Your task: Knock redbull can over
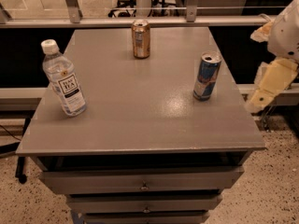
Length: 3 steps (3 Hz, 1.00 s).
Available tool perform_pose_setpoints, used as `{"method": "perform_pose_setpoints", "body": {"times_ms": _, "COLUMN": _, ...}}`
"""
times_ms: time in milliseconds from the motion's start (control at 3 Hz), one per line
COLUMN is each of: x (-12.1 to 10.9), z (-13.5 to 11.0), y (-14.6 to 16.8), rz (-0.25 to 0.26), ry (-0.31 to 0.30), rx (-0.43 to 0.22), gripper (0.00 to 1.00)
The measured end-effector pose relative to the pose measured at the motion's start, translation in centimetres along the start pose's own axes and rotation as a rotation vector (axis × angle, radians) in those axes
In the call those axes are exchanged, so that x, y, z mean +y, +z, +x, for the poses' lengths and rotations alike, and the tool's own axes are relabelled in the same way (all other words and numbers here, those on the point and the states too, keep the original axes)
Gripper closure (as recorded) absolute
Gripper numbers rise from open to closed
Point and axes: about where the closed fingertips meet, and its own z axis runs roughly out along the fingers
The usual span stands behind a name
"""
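The redbull can (pixel 206 76), slim, blue and silver with a silver top, stands upright on the right side of the grey table (pixel 140 125). My gripper (pixel 267 88), cream and white, hangs at the right edge of the view, beyond the table's right edge and to the right of the can. It is apart from the can and about level with the can's top.
A shorter gold-brown can (pixel 140 38) stands upright at the back middle. A clear plastic bottle with a white cap (pixel 64 79) stands at the left. Drawers (pixel 142 183) sit under the tabletop. A metal rail (pixel 140 21) runs behind the table.
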Motion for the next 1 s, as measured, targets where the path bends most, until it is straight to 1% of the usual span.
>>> {"method": "perform_pose_setpoints", "body": {"times_ms": 333, "x": -2.4, "z": -0.6, "y": 2.3, "rz": 0.018, "ry": 0.057, "rx": -0.088, "gripper": 0.00}}
{"method": "perform_pose_setpoints", "body": {"times_ms": 667, "x": -3.8, "z": -1.0, "y": 5.5, "rz": -0.019, "ry": 0.159, "rx": -0.227, "gripper": 0.00}}
{"method": "perform_pose_setpoints", "body": {"times_ms": 1000, "x": -3.3, "z": -2.4, "y": 6.9, "rz": -0.087, "ry": 0.220, "rx": -0.352, "gripper": 0.00}}
